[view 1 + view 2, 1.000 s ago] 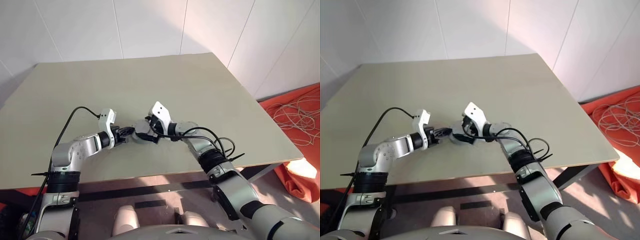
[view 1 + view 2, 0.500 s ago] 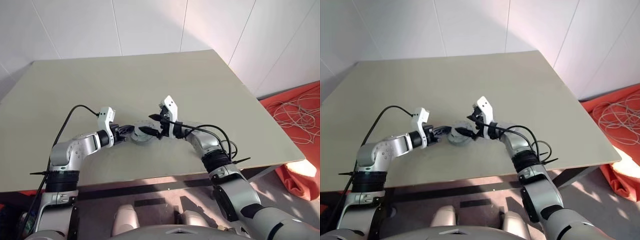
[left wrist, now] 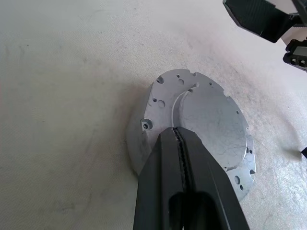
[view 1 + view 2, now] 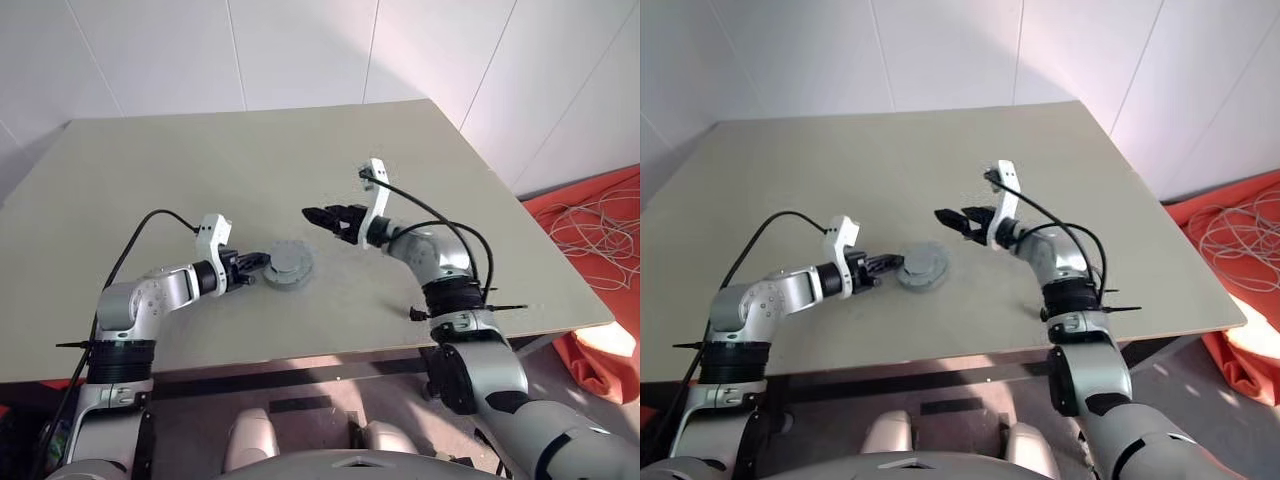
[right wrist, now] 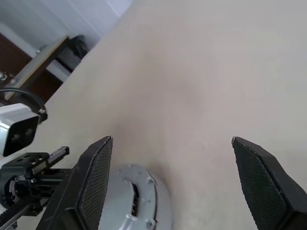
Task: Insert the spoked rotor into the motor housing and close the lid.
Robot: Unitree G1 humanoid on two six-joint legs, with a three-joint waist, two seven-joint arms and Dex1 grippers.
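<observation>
The table (image 4: pixel 150 170), a broad pale-green board, is carrying everything, and most of its top is lying bare toward the far edge and both far corners.

On it, nearer the front edge than the far one and a little left of the middle, a round grey metal disc is lying flat. This is the lid (image 3: pixel 206 120), sitting on the motor housing (image 3: pixel 136 151). In the left wrist view the lid is showing a smooth raised centre and a ring of small holes near its rim, while only the housing's pale side wall is showing beneath. The spoked rotor is not visible; judging by the closed lid, it is probably already sitting inside, though that cannot be confirmed.

The left gripper (image 4: pixel 262 262) is reaching in from the left-edge side, its two black fingers pressed tightly together, with the tips lying over the lid's near rim; whether they are touching it I cannot tell.

The right gripper (image 4: pixel 322 215) is hanging above the table just beyond the lid, toward the far-right corner, its jaws spread wide and holding nothing.

The risk now is the left tip: if it is dragging sideways as it withdraws, it could be nudging the lid off centre or sliding the whole housing toward the front edge. If the lid is not fully seated, a small knock could tilt it.
</observation>
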